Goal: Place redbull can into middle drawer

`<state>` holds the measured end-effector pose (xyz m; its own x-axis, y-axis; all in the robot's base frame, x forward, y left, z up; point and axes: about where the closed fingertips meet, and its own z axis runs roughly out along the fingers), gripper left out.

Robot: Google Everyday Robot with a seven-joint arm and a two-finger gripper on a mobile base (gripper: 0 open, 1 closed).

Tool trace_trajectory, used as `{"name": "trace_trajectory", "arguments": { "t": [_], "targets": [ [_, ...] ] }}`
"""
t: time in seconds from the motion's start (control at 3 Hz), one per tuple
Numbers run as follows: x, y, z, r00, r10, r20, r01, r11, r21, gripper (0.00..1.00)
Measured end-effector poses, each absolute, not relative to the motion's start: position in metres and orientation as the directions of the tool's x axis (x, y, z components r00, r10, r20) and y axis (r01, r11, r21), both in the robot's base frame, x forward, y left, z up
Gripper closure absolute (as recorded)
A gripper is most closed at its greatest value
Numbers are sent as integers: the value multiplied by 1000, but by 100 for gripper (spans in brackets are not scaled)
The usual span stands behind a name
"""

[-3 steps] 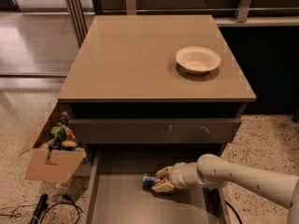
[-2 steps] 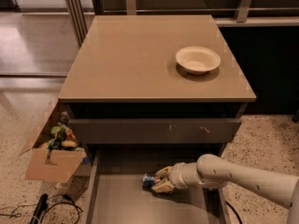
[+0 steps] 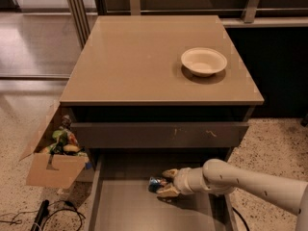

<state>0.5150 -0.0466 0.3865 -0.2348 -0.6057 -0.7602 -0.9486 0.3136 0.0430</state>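
Observation:
The middle drawer (image 3: 130, 211) is pulled out at the bottom of the cabinet, and its flat grey-brown floor shows. The redbull can (image 3: 156, 183), small and blue-and-silver, lies low over the drawer floor near its back middle. My gripper (image 3: 164, 183) reaches in from the right on a pale arm. It is opening to let go of the can, with its fingers beside it.
A cream bowl (image 3: 203, 61) sits on the cabinet top (image 3: 144, 61) at the right. The dark drawer front (image 3: 159, 134) above is closed. An open cardboard box (image 3: 53, 162) of items stands on the floor at the left, with cables (image 3: 43, 215) beside it.

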Motion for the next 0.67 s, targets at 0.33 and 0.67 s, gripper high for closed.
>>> {"name": "trace_trajectory", "arguments": {
  "t": [0.33,0.67],
  "targets": [
    [515,-47,386,-235,-606,-760,-949,314,43,0],
    [515,-47,386,-235,-606,-760,-949,314,43,0]
  ]
}}
